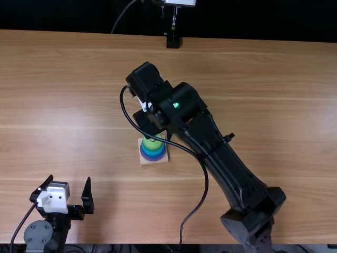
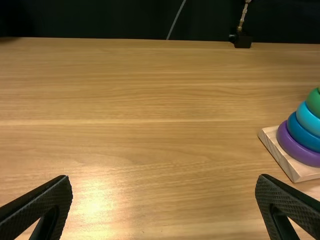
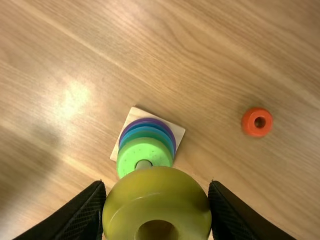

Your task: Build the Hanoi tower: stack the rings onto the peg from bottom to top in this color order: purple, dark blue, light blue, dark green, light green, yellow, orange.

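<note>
Glossy yellow ring [image 3: 156, 186], perhaps plastic; wooden base [image 2: 299, 171].

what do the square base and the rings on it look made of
The square base looks like pale, unfinished wood: visible grain, no shine. The purple ring and light green ring look smooth and evenly coloured, perhaps plastic, possibly painted wood.

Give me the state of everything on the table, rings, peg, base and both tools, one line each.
Wooden base: flat on table
Purple ring: stacked, lowest
Dark blue ring: stacked, second
Light blue ring: stacked, third
Dark green ring: stacked, fourth
Light green ring: stacked, topmost
Peg: tip exposed
Yellow ring: gripped, off peg
Orange ring: loose on table
Left tool: open, empty
Right tool: closed on yellow ring
</note>
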